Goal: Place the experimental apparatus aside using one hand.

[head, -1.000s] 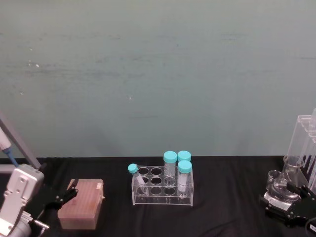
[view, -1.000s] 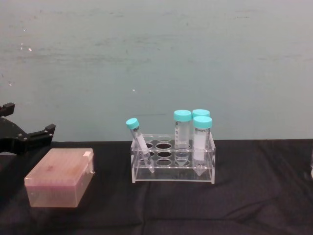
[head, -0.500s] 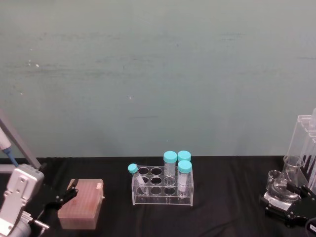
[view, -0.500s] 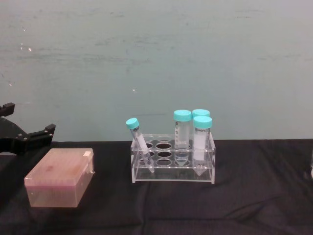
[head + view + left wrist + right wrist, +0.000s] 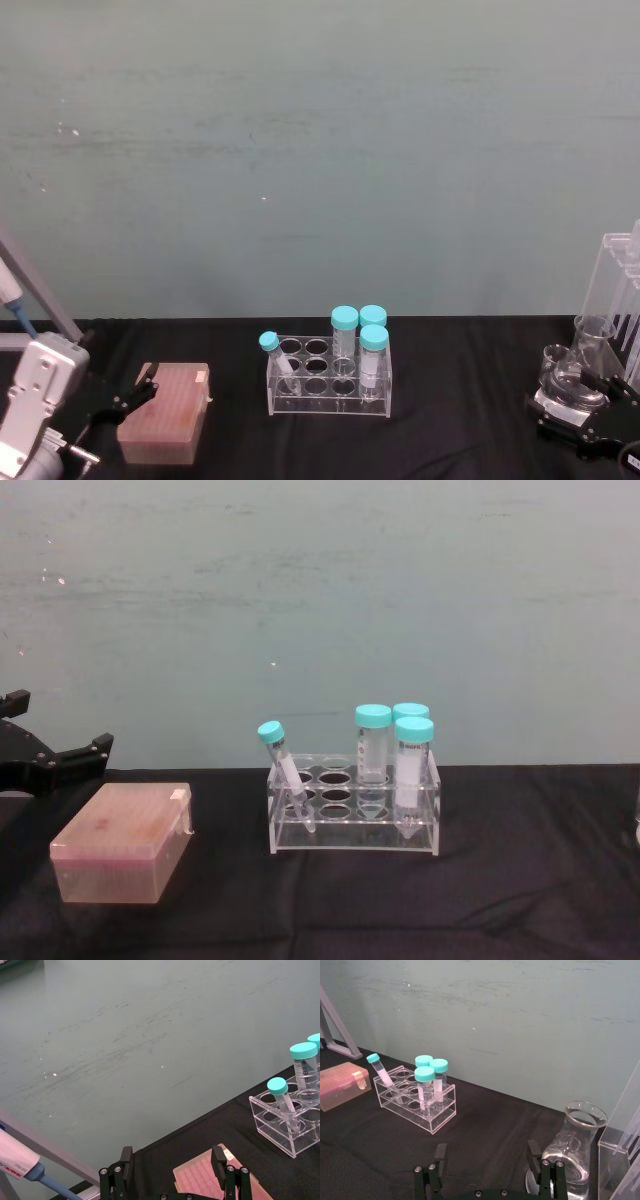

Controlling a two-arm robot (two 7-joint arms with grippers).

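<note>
My right gripper [image 5: 585, 432] sits low at the right edge of the worktop [image 5: 460, 400], jaws spread wide and holding nothing, right up against the glass flask [image 5: 572, 1152]. A small beaker [image 5: 553, 362] stands just beside the flask, and the tall clear stand [image 5: 618, 290] rises close behind them.

I judge the flask to be light but brittle and slick: smooth glass, a wide base and a narrow neck. The neck, just under the flared lip, looks like the safest place to take it, with a gentle squeeze so it neither cracks nor slides. The stand looks top-heavy and likely to tip if I bump it.

My left gripper [image 5: 135, 392] hangs by the pink box [image 5: 165, 412], jaws also apart, empty. The tube rack [image 5: 330, 378] stands mid-worktop, well apart from both.
</note>
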